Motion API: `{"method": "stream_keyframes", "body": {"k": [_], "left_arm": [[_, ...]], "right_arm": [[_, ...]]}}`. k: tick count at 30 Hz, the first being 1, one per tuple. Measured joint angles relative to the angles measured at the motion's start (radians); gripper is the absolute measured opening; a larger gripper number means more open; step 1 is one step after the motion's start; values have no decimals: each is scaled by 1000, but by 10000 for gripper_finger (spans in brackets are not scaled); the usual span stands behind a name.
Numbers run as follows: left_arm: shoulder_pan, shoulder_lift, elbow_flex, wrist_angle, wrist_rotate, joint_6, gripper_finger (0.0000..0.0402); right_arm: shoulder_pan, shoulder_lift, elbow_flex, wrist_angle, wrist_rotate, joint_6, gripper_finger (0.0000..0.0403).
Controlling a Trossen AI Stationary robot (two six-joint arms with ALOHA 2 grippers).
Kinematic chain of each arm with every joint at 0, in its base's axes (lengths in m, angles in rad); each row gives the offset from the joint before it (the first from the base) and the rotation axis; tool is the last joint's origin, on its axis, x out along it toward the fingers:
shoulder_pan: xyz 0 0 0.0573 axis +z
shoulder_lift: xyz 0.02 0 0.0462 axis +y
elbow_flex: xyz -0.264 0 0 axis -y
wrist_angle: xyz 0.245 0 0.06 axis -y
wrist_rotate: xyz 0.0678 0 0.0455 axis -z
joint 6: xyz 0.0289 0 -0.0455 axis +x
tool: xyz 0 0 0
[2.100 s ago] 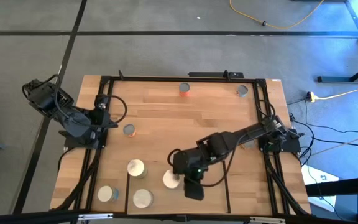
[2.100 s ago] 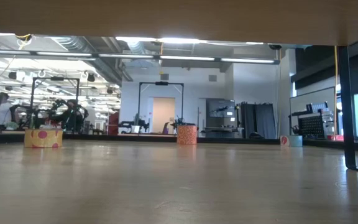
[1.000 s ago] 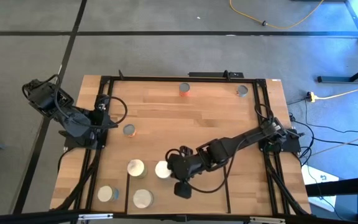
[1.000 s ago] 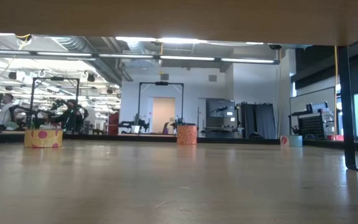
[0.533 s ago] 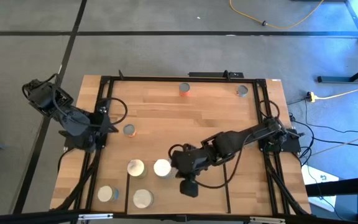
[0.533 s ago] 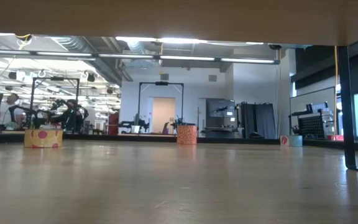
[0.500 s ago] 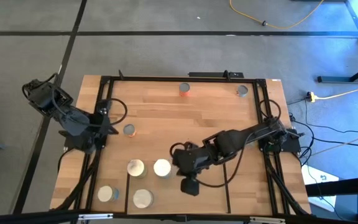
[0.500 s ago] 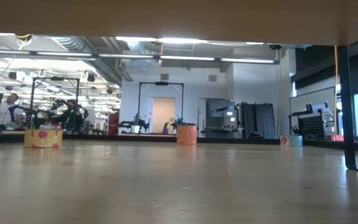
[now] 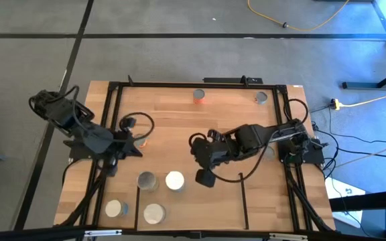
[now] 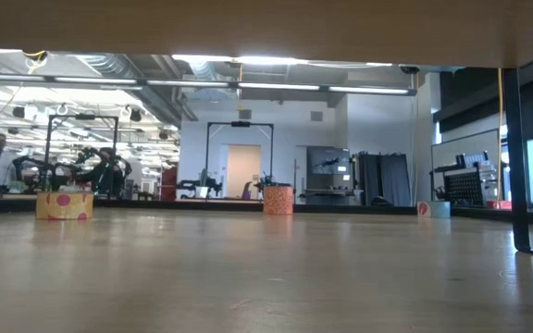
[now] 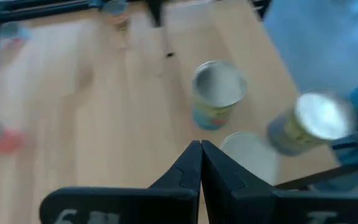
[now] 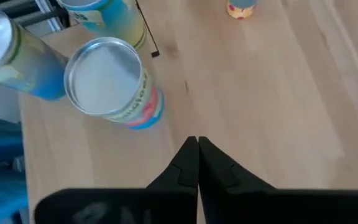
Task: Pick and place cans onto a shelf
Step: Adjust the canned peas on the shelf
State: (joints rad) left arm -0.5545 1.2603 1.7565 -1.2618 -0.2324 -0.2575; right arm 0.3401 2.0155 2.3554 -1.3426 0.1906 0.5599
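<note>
Wooden tabletop [image 9: 200, 127] in a black frame carries everything, and the shelf [image 9: 213, 211], a light-wood panel edged by thin black bars, lies at its near edge. On the shelf stand three cans: a cream-topped one [image 9: 154, 213] at the near left, and a grey-topped one and a white-topped one [image 9: 174, 180] at its far left. Just left of the shelf stands another can [image 9: 116, 208]. The right gripper [image 9: 205, 178] hovers at the shelf's far edge, beside the white-topped can, fingers together and holding nothing. The left gripper [image 9: 138, 142] hangs beyond the shelf's left side, fingers together. Farthest from the shelf, an orange-sided can [image 9: 199, 96] and a grey can [image 9: 261, 98] stand.
</note>
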Motion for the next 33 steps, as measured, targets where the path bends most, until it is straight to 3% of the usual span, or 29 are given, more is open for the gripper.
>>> {"method": "stream_keyframes", "body": {"k": [8,14,20,23,33], "left_arm": [[-4,78,0,167,67,-31,0],[-16,129,0,161,97,-81,0],[-55,139,0,155,173,-49,0],[-75,137,0,156,153,-51,0],[-163,231,0,229,-73,-167,0]], "right_arm": [[-56,-44,1,-3,6,-170,0],[-59,-81,1,-32,102,-226,0],[-55,-111,1,-38,93,-292,0],[-55,-120,1,-40,3,-381,0],[-55,-121,1,-4,-355,-577,0]]}}
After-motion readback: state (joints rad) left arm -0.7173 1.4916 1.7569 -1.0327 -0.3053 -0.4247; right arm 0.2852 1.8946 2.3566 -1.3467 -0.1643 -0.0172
